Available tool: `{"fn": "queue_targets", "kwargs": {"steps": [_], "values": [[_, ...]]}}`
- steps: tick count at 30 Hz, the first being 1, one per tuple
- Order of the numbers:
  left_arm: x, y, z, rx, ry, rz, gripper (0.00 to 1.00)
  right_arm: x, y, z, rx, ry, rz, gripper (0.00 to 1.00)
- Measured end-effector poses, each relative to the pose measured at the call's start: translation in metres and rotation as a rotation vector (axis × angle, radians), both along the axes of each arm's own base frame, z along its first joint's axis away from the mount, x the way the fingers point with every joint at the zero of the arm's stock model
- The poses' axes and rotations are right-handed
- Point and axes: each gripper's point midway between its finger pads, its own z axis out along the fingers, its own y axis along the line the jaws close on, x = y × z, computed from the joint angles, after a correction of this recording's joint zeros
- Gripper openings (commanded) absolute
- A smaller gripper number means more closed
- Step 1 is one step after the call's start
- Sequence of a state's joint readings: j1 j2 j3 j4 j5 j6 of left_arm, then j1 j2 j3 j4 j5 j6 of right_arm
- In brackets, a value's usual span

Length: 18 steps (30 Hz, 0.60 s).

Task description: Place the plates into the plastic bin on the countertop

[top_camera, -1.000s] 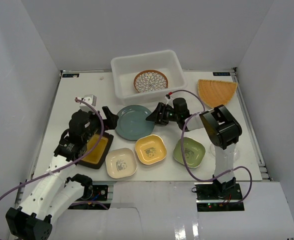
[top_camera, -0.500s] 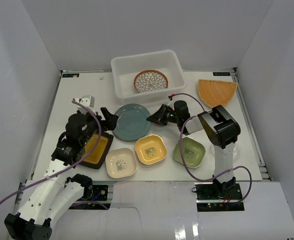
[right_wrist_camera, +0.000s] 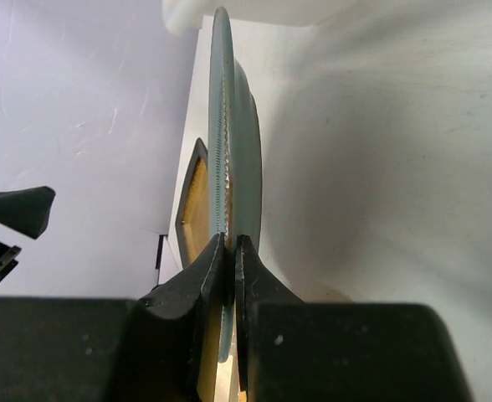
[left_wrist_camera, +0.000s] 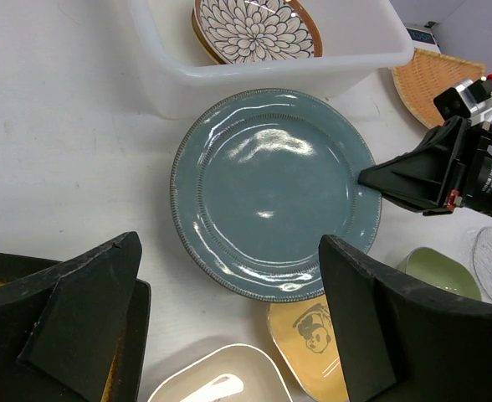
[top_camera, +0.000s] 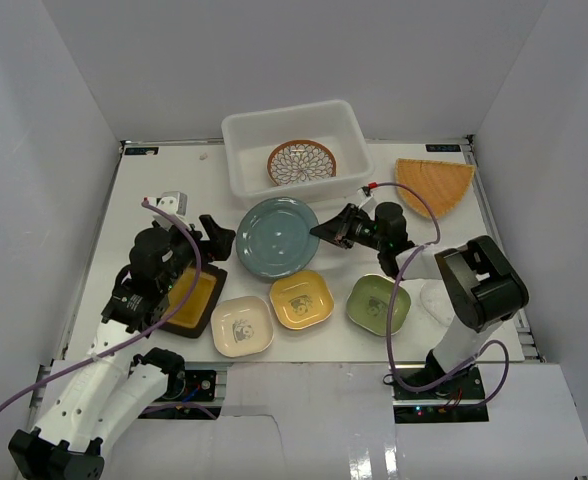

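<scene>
From above, a round teal ceramic plate [top_camera: 274,238] is seen clamped at its right rim by the closed right gripper [top_camera: 323,231], just in front of the large white translucent plastic bin [top_camera: 284,113] on the flat white countertop [top_camera: 154,190]. A round brown petal-patterned plate [top_camera: 301,161] is seen lying inside the bin. The left gripper [top_camera: 217,248] is held wide open and empty beside the teal plate, near a dark rectangular plate [top_camera: 189,300]. At the left wrist, the teal plate is framed between spread black fingers [left_wrist_camera: 79,310]. At the right wrist, the plate is viewed edge-on, its rim pinched between the fingertips [right_wrist_camera: 208,268].
</scene>
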<state>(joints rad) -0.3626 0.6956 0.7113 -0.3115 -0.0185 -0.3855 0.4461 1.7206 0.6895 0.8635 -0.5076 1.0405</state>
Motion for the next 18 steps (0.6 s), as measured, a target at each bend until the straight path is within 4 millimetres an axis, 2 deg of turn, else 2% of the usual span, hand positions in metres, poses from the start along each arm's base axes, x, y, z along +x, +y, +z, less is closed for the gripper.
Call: {"fn": "queue_targets", "kwargs": {"steps": [6, 11, 15, 18], "values": [[0.001, 0.003, 0.0, 0.005, -0.001, 0.016, 0.98, -0.023, -0.007, 0.019, 0.025, -0.009, 0.037, 0.08], [0.003, 0.017, 0.006, 0.018, -0.032, 0.087, 0.98, -0.03, -0.013, 0.055, 0.083, -0.044, 0.077, 0.08], [0.0, 0.027, 0.017, 0.008, -0.07, 0.123, 0.98, -0.01, -0.018, 0.091, 0.112, -0.117, 0.064, 0.08], [-0.001, 0.027, 0.019, 0.005, -0.077, 0.125, 0.98, 0.021, -0.023, 0.121, 0.114, -0.19, 0.032, 0.08]]}}
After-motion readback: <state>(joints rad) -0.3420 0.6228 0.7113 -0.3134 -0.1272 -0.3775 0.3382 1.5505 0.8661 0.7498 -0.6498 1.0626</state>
